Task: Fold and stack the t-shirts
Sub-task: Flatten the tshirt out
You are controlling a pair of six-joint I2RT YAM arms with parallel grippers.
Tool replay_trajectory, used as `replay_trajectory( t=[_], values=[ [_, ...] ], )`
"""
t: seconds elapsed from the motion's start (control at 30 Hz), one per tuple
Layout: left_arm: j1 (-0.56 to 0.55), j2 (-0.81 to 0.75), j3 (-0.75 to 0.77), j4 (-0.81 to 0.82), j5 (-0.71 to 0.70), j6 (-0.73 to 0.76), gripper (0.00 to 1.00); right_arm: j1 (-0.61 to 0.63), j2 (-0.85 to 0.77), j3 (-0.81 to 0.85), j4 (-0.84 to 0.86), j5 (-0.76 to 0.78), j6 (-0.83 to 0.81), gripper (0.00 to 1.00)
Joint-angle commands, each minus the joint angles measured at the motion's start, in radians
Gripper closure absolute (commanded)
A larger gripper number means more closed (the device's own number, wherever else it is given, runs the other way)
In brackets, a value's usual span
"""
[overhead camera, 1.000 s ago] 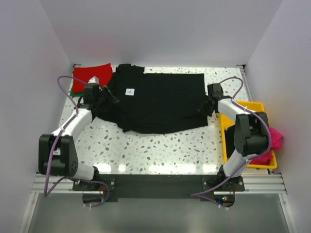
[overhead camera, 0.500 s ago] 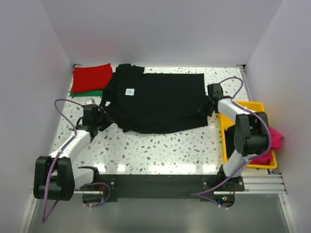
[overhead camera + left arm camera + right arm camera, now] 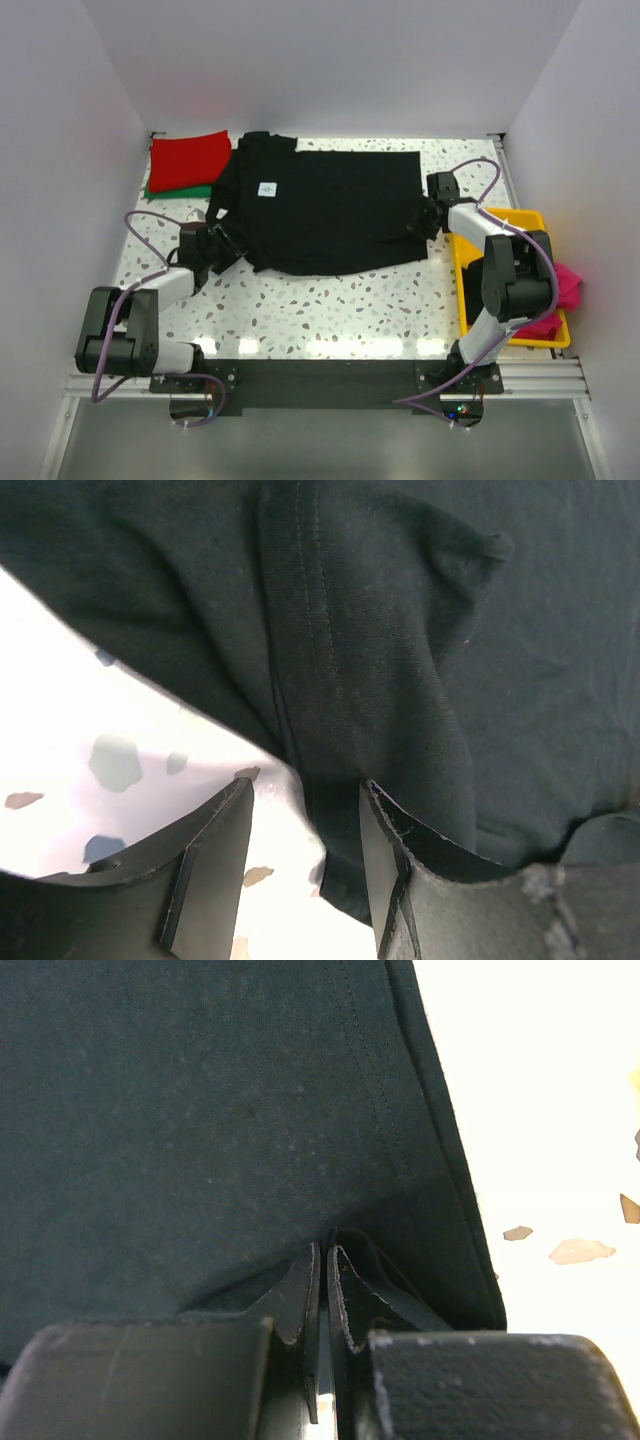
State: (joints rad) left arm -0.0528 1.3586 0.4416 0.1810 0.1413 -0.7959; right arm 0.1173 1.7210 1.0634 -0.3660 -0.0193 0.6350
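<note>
Only right gripper [image 3: 322,1252] pinches black t-shirt [image 3: 330,210] edge; left gripper [image 3: 305,792] gapes at hem.

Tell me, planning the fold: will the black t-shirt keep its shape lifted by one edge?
Probably not: the black t-shirt puckers where the right fingers pinch it, so it should droop. Pushed, it likely bunches: folds show across it.

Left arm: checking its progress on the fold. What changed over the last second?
The left hand drew back toward the bases along the left edge of the black t-shirt, uncovering the red t-shirt; its jaws are open. The right hand stayed shut on the right hem; the shirts look unmoved.
</note>
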Motion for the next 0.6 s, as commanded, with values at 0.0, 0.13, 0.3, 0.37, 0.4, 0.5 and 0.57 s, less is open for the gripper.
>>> replay_trajectory(
  t=[0.0, 0.13, 0.3, 0.37, 0.4, 0.5, 0.57],
  values=[
    [0.004, 0.023, -0.015, 0.144, 0.037, -0.022, 0.48, -0.001, -0.047, -0.002, 0.015, -0.007, -0.014, 1.0],
    [0.002, 0.037, -0.037, 0.201, 0.063, -0.045, 0.5, -0.004, -0.054, -0.006, 0.015, -0.007, -0.015, 1.0],
    [-0.007, 0.043, -0.05, 0.262, 0.072, -0.063, 0.6, -0.004, -0.061, -0.008, 0.015, -0.007, -0.014, 1.0],
    [-0.013, 0.05, -0.052, 0.284, 0.081, -0.072, 0.66, -0.002, -0.061, -0.011, 0.016, -0.007, -0.015, 1.0],
    [-0.013, 0.05, -0.052, 0.29, 0.084, -0.075, 0.68, -0.001, -0.064, -0.011, 0.016, -0.007, -0.015, 1.0],
    [-0.018, 0.034, -0.052, 0.291, 0.092, -0.081, 0.74, -0.002, -0.066, -0.014, 0.016, -0.005, -0.015, 1.0],
    [-0.019, 0.011, -0.053, 0.281, 0.095, -0.08, 0.78, -0.004, -0.067, -0.016, 0.016, -0.005, -0.015, 1.0]
  ],
)
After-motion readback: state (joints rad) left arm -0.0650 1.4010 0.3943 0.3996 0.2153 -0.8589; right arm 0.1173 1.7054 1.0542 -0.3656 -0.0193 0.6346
